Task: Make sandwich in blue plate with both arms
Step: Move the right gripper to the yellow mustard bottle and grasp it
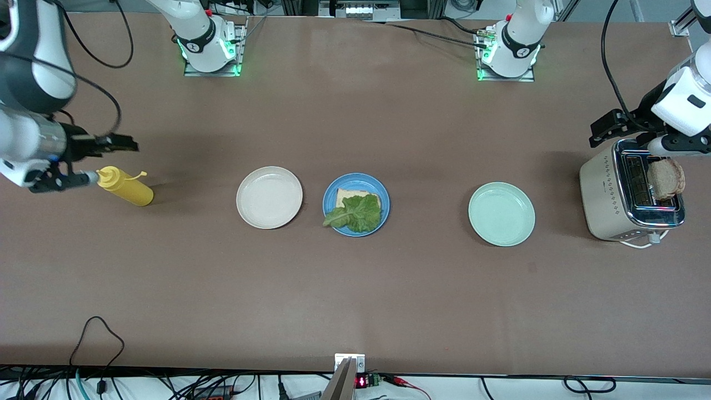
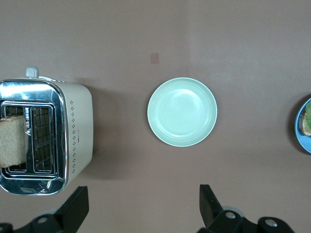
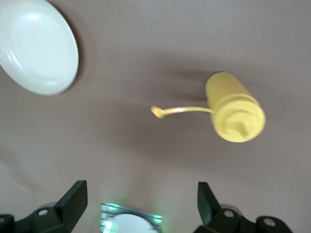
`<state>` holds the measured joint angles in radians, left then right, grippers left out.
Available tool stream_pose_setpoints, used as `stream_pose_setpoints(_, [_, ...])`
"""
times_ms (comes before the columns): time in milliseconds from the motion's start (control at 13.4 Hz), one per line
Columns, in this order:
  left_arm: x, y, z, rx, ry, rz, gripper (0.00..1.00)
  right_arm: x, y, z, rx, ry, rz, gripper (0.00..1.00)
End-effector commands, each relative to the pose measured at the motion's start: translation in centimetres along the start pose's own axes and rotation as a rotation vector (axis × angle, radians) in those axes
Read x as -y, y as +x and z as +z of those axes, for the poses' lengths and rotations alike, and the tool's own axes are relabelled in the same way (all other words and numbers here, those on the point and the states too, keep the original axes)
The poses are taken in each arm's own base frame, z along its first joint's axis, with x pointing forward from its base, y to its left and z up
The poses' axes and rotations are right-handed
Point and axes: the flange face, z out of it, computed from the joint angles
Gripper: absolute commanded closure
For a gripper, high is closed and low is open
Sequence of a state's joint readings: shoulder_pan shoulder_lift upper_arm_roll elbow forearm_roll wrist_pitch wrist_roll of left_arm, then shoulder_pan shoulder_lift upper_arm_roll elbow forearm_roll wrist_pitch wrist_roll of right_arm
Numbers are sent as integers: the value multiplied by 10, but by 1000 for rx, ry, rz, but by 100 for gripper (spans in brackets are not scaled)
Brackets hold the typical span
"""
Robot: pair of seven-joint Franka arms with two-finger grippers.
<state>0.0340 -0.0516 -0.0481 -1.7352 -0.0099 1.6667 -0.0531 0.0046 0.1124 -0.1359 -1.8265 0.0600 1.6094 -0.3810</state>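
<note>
The blue plate (image 1: 333, 192) lies mid-table, its edge also showing in the left wrist view (image 2: 303, 131). On it rests one toast slice (image 1: 350, 194), half covered by a ruffled green lettuce leaf (image 1: 358, 214). Another toast slice (image 1: 666, 178) (image 2: 12, 141) stands in a slot of the toaster (image 1: 605, 194) (image 2: 75, 128) at the left arm's end. My left gripper (image 1: 639, 136) (image 2: 141, 206) hangs open and empty over the toaster. My right gripper (image 1: 91, 161) (image 3: 140, 200) is open and empty above the yellow squeeze bottle (image 1: 125, 188) (image 3: 235, 108).
A cream-white plate (image 1: 269, 197) (image 3: 36, 46) sits beside the blue plate toward the right arm's end. A pale mint-green plate (image 1: 501, 214) (image 2: 182, 111) lies between the blue plate and the toaster. The bottle's cap dangles on its strap (image 3: 182, 110).
</note>
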Motion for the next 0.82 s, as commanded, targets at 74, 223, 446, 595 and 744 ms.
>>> stream_pose_setpoints(74, [0,-6,-3,-11,-1,-6,0,-53,-39,8,-101,-28,-291,0])
stream_pose_setpoints(223, [-1,-6,-2,-11,-2,-4,0,-81,-45,16,-150,-62,-453,0])
stream_pose_setpoints(446, [-2,-6,-2,-9,-1,-6,0,-122,-52,32,-220,-80,-672,0])
stream_pose_setpoints(595, [-2,-6,-2,-9,-1,-7,0,-154,-56,59,-308,5,-734,0])
stream_pose_setpoints(744, [-2,-6,-2,-9,-1,-7,0,-180,-56,85,-367,29,-788,0])
